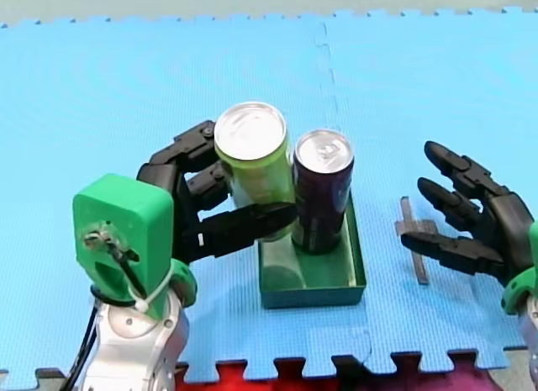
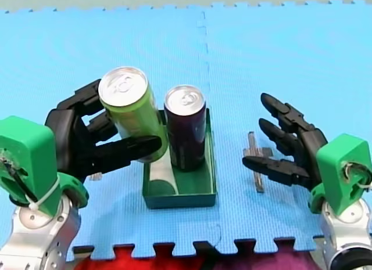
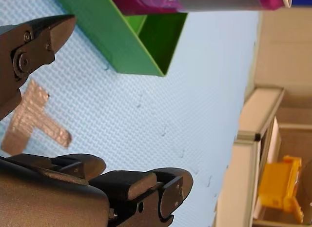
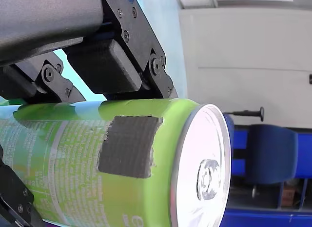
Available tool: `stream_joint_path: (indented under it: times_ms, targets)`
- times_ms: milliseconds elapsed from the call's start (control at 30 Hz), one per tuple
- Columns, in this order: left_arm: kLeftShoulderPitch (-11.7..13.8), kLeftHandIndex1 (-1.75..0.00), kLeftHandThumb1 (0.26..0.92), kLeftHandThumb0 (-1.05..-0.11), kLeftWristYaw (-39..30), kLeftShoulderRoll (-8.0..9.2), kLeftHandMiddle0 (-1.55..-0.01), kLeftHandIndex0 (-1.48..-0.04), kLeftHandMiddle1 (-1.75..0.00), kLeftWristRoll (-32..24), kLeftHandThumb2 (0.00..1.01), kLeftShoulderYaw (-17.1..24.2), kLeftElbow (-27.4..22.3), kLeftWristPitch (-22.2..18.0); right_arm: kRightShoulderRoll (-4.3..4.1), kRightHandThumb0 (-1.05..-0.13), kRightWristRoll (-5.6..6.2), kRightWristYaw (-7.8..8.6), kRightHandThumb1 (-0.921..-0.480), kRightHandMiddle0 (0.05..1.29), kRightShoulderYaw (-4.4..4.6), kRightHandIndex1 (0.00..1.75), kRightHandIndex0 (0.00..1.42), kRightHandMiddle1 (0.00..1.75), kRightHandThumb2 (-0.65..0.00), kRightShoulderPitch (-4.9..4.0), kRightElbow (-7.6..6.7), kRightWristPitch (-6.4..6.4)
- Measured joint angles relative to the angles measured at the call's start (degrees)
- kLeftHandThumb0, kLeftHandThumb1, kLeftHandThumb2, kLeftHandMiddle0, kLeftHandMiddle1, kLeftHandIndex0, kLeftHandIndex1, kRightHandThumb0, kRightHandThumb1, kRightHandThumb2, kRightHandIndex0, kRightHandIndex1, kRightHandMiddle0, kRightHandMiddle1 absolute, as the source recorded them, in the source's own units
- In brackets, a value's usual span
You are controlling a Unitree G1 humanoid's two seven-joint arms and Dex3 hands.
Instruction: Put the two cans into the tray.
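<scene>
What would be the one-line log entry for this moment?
left robot hand: holds tilted green can at tray | purple can: upright in tray | right robot hand: open, right of tray

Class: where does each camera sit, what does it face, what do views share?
First head view: head, looking down; left hand holds green can, right hand beside tray.
Second head view: same scene, offset.
First wrist view: a wrist, facing tray, tape; fingers show.
Second wrist view: left wrist, facing green can, shared with head views.

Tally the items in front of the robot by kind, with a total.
Cans: 2, the green can held by the left hand, the purple can standing in the tray
Trays: 1
Tape strip: 1, beside the empty right hand
Total: 4
</scene>
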Motion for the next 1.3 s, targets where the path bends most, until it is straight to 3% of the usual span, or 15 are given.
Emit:
stream_joint_path:
  times_ms: [700, 1100, 1300]
  targets:
    - [-0.35, 0.0, 0.732, -0.391, 0.6, -0.68, -1.41, -1.31, 0.0, 0.45, 0.0, -0.73, -0.27, 2.04, 0.18, -0.716, -0.19, -0.29, -0.657, 0.36, 0.21, 0.0, 0.41, 0.0, 0.0, 0.06, 0.26, 0.01]
    - [6.11, 0.0, 0.727, -0.399, 1.28, -0.5, -1.41, -1.31, 0.0, 3.99, 0.0, -5.38, -9.64, 6.25, 0.23, -0.707, -0.27, -0.54, -0.658, 0.36, 0.29, 0.0, 0.4, 0.0, 0.0, 0.1, 0.2, -0.12]
    - [7.61, 0.0, 0.728, -0.402, 1.41, -0.16, -1.41, -1.3, 0.0, 5.73, 0.0, -6.98, -12.18, 6.98, 0.25, -0.699, -0.3, -0.54, -0.658, 0.36, 0.36, 0.0, 0.4, 0.0, 0.0, 0.11, 0.15, -0.13]
